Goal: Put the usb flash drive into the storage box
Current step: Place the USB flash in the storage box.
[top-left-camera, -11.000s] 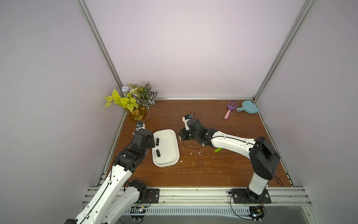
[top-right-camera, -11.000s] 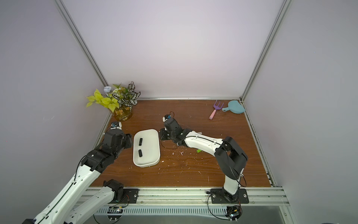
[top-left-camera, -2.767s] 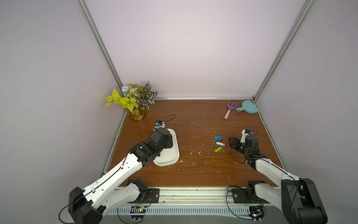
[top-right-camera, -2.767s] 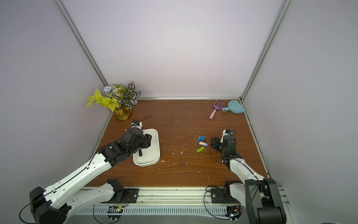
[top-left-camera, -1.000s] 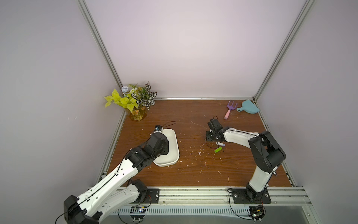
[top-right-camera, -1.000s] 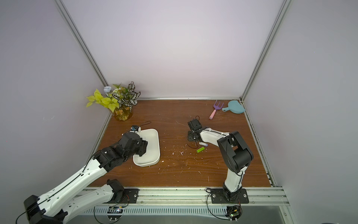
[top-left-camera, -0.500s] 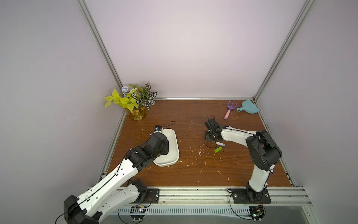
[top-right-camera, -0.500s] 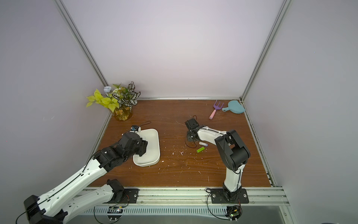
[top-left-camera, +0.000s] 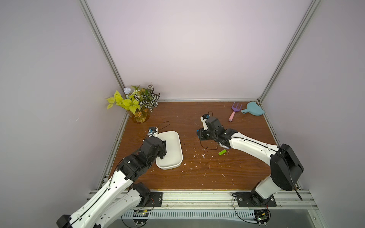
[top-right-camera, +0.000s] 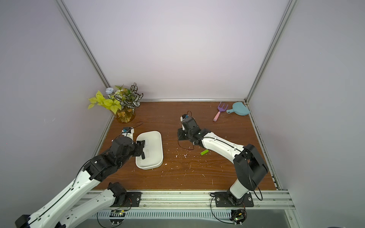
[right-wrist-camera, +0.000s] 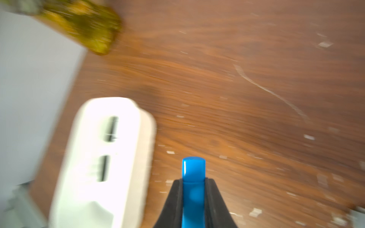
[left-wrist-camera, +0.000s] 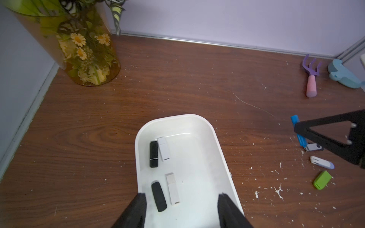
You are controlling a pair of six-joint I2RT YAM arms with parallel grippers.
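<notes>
Right gripper (right-wrist-camera: 193,183) clenched on blue usb flash drive (right-wrist-camera: 193,169), long axis running out past the fingertips. Storage box (top-left-camera: 178,146) lies well apart to the left, near side. Left gripper (left-wrist-camera: 181,199) released, hovering over box's left side

right claw (right-wrist-camera: 194,189): black jaws closed on a blue usb flash drive (right-wrist-camera: 193,169), its tip poking out toward 12 o'clock | storage box (right-wrist-camera: 126,158): white, blurred, at 9 o'clock of the drive, two dark drives (right-wrist-camera: 110,128) inside | vase (right-wrist-camera: 87,25): amber blur at 11 o'clock | table (right-wrist-camera: 237,79): brown wood, white flecks
</notes>
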